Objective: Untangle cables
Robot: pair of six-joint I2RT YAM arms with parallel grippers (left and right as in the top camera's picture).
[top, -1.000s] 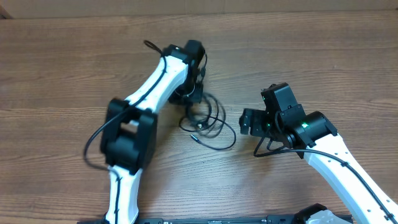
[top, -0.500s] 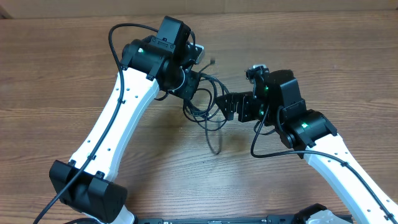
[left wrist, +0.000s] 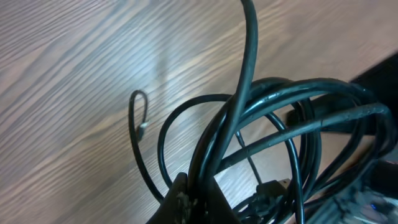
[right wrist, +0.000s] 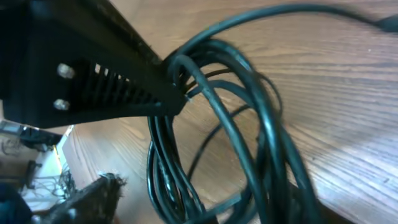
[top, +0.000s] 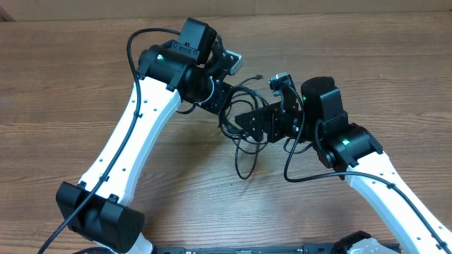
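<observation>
The cables (top: 244, 166) are thin black cords bunched in a tangle between my two grippers, with one loop hanging above the wooden table toward the front. My left gripper (top: 220, 97) is shut on several strands and holds the bunch lifted. In the left wrist view the cables (left wrist: 273, 102) fan out from its jaws (left wrist: 200, 200), and one silvery-tipped end (left wrist: 143, 128) hangs above the wood. My right gripper (top: 244, 121) is open, pushed into the tangle from the right. In the right wrist view the cables (right wrist: 219, 93) run between its spread fingers (right wrist: 205, 205).
The wooden table (top: 70, 85) spreads to all sides. The left gripper's black body (right wrist: 81, 74) fills the upper left of the right wrist view, close to my right fingers. A free plug end (top: 258, 75) sticks out behind the tangle.
The left arm swung round and lifted the cable bunch. The right gripper moved left into the tangle, which has been drawn up and toward the right, leaving one loop hanging.
</observation>
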